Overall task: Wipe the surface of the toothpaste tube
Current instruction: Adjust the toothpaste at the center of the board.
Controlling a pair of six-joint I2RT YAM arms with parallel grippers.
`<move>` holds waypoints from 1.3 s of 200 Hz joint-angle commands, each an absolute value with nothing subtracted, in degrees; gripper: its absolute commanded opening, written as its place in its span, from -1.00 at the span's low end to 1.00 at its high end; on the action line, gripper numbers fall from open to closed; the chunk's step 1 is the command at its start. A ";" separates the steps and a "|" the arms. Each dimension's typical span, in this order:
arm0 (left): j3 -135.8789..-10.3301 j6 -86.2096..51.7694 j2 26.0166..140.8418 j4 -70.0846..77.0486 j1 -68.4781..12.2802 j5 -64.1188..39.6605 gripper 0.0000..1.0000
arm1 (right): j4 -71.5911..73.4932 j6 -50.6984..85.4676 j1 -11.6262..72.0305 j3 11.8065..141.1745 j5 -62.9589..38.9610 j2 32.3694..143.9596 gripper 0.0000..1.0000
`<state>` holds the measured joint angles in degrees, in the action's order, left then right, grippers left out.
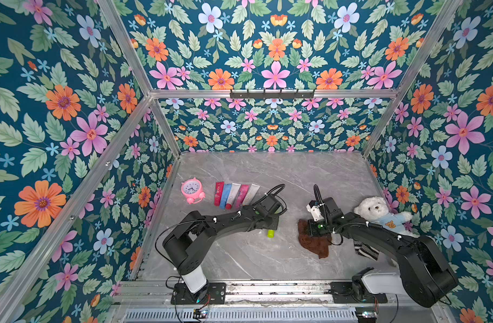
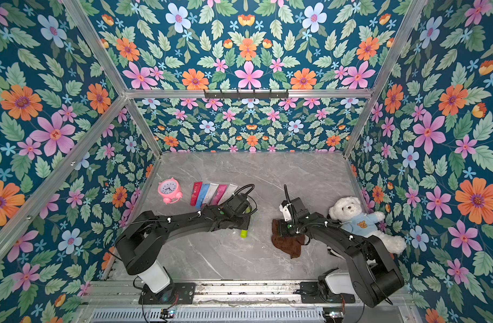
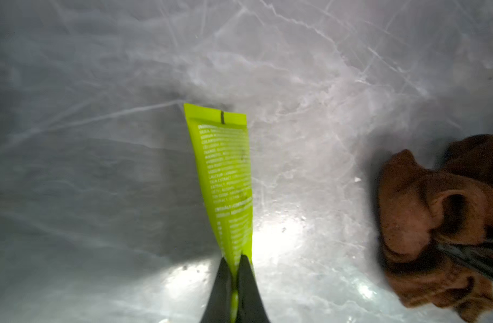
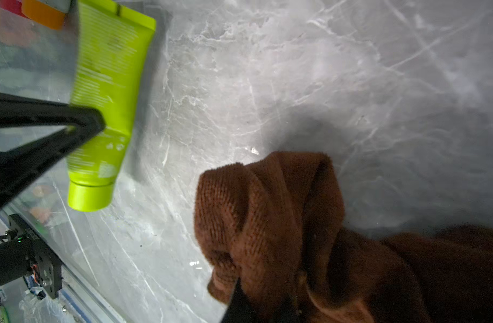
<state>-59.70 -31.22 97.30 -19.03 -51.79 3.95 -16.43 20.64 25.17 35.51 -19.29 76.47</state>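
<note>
Lettering on the lime toothpaste tube (image 3: 225, 179): white fine print, mostly illegible.

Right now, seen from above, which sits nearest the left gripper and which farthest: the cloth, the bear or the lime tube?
1. The lime tube: clamped in the left gripper, mid-table.
2. The cloth: just to its right.
3. The bear: far right, by the wall.

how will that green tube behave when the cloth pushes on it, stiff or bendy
Probably bendy: the tube is thin flattened plastic, pinched nearer the cap by the left fingers, so its crimped end may swing away under the cloth. Its smooth skin may slip in that narrow pinch.
</note>
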 commanded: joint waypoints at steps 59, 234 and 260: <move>-66.97 -24.08 104.83 -42.27 -53.11 31.71 -1.00 | -15.91 20.04 25.22 35.74 -19.29 76.82 -1.00; -63.61 -30.96 96.27 -32.72 -63.51 30.89 -0.11 | -15.91 19.60 25.22 36.43 -19.64 79.00 -1.00; -53.71 -31.67 84.36 -25.60 -63.23 28.57 0.10 | -16.18 19.39 25.17 36.82 -19.69 79.80 -1.00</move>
<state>-60.12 -29.47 91.66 -31.42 -63.42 30.00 -16.40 20.38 25.17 36.29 -19.53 79.18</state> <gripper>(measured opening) 0.514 0.078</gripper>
